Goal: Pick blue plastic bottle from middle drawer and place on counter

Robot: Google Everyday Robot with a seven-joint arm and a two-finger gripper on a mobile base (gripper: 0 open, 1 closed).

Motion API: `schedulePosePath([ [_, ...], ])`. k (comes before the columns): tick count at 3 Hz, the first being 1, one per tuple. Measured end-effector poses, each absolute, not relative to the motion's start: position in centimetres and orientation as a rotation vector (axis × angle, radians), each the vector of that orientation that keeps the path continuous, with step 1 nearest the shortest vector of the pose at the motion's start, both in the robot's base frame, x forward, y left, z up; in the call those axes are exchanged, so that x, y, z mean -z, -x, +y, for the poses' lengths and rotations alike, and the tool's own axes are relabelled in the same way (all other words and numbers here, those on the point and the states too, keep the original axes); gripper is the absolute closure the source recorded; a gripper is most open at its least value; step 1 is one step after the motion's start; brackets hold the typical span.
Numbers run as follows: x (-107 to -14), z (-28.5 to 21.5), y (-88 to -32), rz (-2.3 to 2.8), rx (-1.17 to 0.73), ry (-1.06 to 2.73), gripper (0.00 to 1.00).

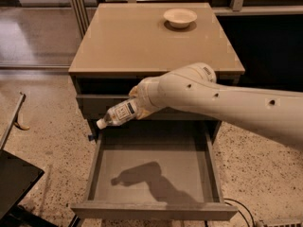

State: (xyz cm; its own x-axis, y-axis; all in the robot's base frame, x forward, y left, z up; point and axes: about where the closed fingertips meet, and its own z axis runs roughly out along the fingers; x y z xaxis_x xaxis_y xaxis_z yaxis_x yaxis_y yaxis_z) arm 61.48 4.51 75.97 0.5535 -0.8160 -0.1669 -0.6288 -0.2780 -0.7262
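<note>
Frame centre: the gripper (138, 108), clamped on the blue plastic bottle (121, 113), holds it cap-down above the open middle drawer (154, 208), apparently bound for the desk (137, 41).

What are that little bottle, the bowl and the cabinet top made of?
The small clear bottle, gripped by the robot's hand above the open drawer, looks like thin see-through plastic with a white label. The white bowl seems ceramic or plastic; its look leaves that open. The tan counter looks like glossy laminate, by its sheen.
</note>
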Motion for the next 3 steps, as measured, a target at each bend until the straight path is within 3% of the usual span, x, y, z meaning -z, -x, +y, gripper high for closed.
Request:
schedulePosePath([
  [1, -82.4, 3.2, -64.0, 1.11, 0.433, 1.974, 1.0],
  [3, -90.7, 0.8, -69.7, 1.113, 0.428, 1.895, 1.0],
])
